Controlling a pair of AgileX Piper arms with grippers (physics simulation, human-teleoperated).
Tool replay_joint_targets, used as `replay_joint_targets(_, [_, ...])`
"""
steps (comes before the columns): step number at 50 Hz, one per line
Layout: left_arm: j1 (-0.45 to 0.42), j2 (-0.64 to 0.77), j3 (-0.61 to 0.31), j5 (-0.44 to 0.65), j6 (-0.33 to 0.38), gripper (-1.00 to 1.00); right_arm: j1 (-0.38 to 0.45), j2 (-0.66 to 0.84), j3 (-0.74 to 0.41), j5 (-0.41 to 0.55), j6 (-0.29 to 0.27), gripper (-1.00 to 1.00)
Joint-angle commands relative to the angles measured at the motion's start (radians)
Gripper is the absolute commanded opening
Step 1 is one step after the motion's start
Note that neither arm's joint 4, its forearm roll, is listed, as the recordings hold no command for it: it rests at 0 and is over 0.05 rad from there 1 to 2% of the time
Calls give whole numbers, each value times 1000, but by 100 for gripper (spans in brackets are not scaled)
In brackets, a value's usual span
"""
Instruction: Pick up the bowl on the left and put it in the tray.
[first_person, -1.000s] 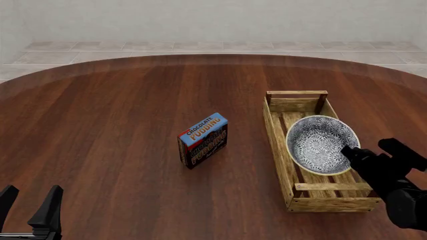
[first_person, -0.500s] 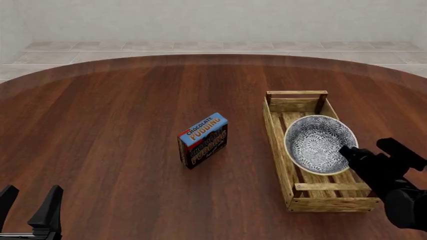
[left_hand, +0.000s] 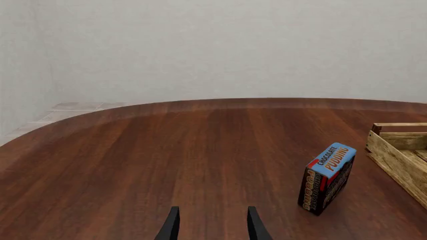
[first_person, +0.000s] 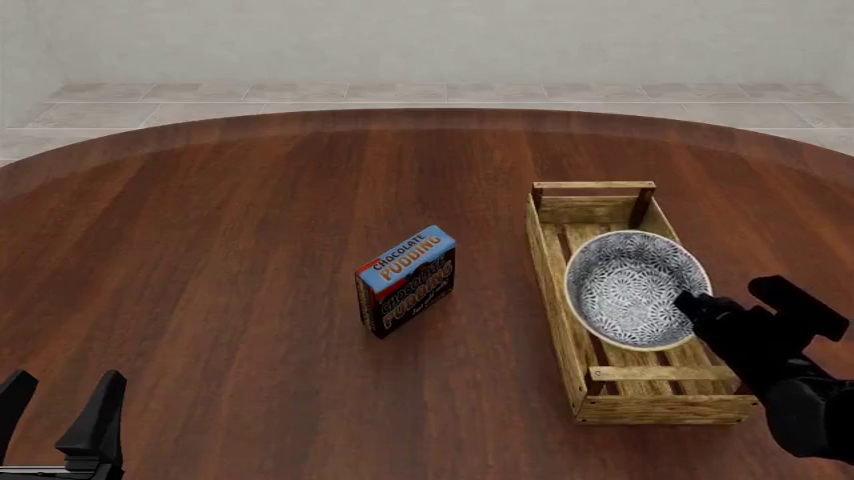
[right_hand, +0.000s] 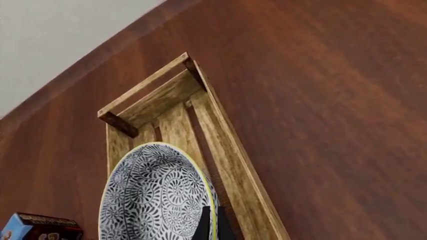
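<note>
The blue-and-white patterned bowl (first_person: 627, 285) sits tilted inside the light slatted wooden tray (first_person: 550, 260) at the right of the table. My right gripper (first_person: 694, 304) is shut on the bowl's near right rim. In the right wrist view its two dark fingers pinch the cream rim of the bowl (right_hand: 157, 200) above the tray (right_hand: 227, 150), right gripper (right_hand: 213, 226). Whether the bowl rests on the slats or hangs just above them I cannot tell. My left gripper (first_person: 56, 405) stands open at the near left corner, far from the bowl, with nothing between its fingers (left_hand: 170, 227).
A blue-and-dark chocolate pudding box (first_person: 407, 280) stands upright mid-table, left of the tray; it also shows in the left wrist view (left_hand: 327, 177) beside the tray's end (left_hand: 393, 155). The round dark wooden table (first_person: 200, 250) stretches to the left.
The right gripper and the bowl have shifted slightly left over the tray. The left arm has not moved.
</note>
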Motion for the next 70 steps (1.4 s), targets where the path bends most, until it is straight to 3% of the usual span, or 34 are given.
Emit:
replay_joint_targets(1, [0, 0, 0, 0, 0, 100, 6, -9, -3, -1, 4, -100])
replay_joint_targets(35, [0, 0, 0, 0, 0, 100, 9, 8, 3, -20, 4, -100])
replay_joint_targets(53, [0, 0, 0, 0, 0, 100, 24, -26, -1, 0, -32, -100])
replay_joint_targets(54, [0, 0, 0, 0, 0, 100, 24, -30, -2, 3, -34, 100])
replay_joint_targets(70, [0, 0, 0, 0, 0, 100, 29, -37, -4, 9, -40, 100])
